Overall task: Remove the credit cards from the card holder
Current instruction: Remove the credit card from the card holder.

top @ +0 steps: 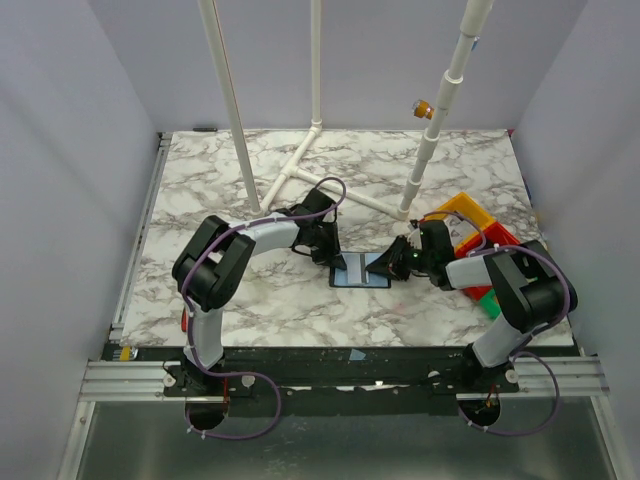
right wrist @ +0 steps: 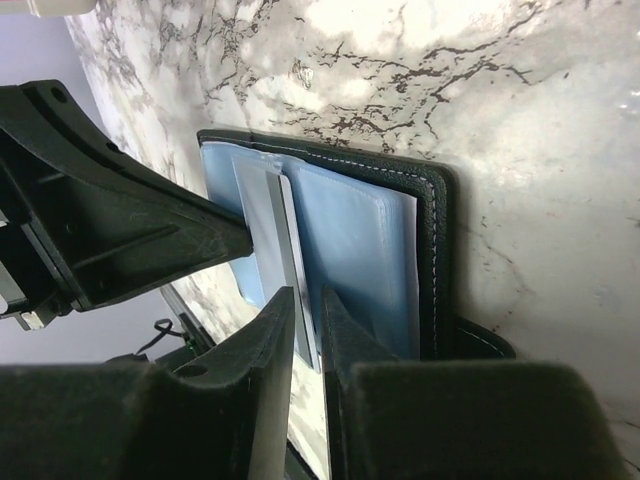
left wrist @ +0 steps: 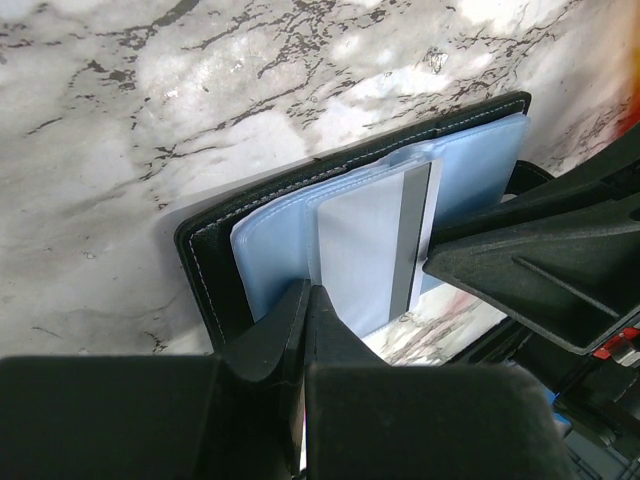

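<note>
The black card holder (top: 360,270) lies open on the marble table, its bluish inside (left wrist: 270,250) up. A pale credit card (left wrist: 365,250) with a grey stripe sticks partway out of its slot toward the right arm. My left gripper (top: 328,250) is shut, and its tips (left wrist: 308,292) sit at the near edge of the inner sleeve. My right gripper (top: 400,262) stands narrowly open (right wrist: 308,300). The card's (right wrist: 262,230) striped edge runs through the gap between its fingers. The holder's stitched rim (right wrist: 435,250) lies just right of that gripper.
Yellow (top: 465,210), red (top: 492,238) and green (top: 487,300) bins stand at the right edge, behind the right arm. A white pipe frame (top: 300,165) rises from the back of the table. Bare marble (top: 250,300) lies in front of the holder.
</note>
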Available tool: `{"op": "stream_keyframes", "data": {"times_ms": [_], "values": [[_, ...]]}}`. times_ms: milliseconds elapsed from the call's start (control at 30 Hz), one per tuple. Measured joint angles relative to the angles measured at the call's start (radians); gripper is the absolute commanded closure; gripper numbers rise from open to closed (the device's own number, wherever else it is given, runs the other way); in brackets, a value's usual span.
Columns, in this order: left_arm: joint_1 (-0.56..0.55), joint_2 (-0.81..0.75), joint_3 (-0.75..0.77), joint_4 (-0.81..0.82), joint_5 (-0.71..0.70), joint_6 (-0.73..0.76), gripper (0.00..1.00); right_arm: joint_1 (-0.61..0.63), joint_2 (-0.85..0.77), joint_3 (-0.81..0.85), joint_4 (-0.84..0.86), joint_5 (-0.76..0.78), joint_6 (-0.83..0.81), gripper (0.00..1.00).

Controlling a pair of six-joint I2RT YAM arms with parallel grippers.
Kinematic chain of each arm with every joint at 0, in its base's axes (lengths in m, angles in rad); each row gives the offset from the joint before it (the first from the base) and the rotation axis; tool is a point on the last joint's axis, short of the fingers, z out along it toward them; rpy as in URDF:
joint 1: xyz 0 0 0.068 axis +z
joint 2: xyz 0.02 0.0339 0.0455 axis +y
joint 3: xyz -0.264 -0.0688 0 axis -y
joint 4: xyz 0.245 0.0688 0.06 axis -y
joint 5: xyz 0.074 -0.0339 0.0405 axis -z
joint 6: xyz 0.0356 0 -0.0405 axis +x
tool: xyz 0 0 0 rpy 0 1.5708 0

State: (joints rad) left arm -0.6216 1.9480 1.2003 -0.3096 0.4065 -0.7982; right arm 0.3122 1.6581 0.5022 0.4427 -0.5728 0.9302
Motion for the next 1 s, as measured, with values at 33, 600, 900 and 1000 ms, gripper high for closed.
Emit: {"op": "stream_keyframes", "data": {"times_ms": [33,600,900,1000], "values": [[0.001,0.0,-0.002,0.003,0.002,0.0,1.0,0.0,0.003,0.0,0.007,-0.003,0.002,0.81],[0.012,-0.014,-0.043,0.059,0.019,-0.007,1.0,0.0,0.049,0.0,0.082,-0.046,0.041,0.9],[0.013,-0.015,-0.048,0.067,0.023,-0.008,1.0,0.0,0.045,0.0,0.072,-0.043,0.037,0.97],[0.016,-0.016,-0.055,0.072,0.027,-0.011,1.0,0.0,0.024,0.0,0.04,-0.025,0.028,0.98]]}}
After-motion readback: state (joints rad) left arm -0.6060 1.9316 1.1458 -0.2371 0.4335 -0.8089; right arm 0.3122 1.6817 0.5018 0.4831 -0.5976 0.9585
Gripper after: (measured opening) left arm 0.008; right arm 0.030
